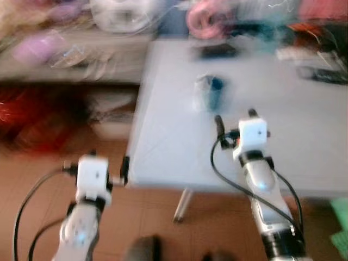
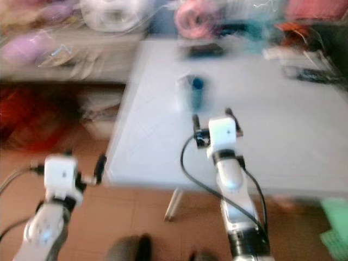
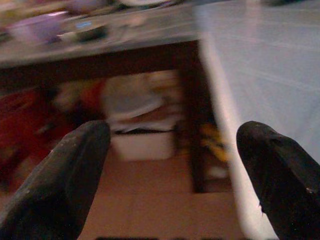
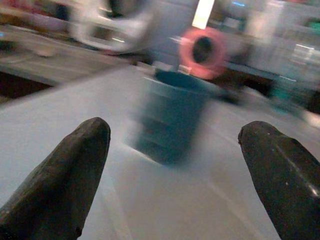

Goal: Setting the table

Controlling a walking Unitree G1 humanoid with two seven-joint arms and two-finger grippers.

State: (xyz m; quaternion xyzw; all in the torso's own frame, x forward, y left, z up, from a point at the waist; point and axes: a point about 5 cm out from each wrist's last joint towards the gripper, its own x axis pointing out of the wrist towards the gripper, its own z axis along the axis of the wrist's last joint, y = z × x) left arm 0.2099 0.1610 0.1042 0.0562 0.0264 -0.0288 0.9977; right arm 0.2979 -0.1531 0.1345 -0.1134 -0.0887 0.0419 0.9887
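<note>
Your right arm reaches forward over the table (image 1: 304, 163), forearm rising from low in the head views to a white wrist block. Your right end effector (image 1: 235, 120) sits just past that block, its two black fingers (image 4: 60, 185) spread wide apart with nothing between them. Your left arm is raised beside the table's near corner, off its edge, wrist block level. Your left end effector (image 3: 175, 175) points ahead with its fingers (image 3: 62, 182) also wide apart and empty. Black cables loop along both forearms. All views are blurred.

Smooth matt table (image 1: 179, 147), matt black jaws.
</note>
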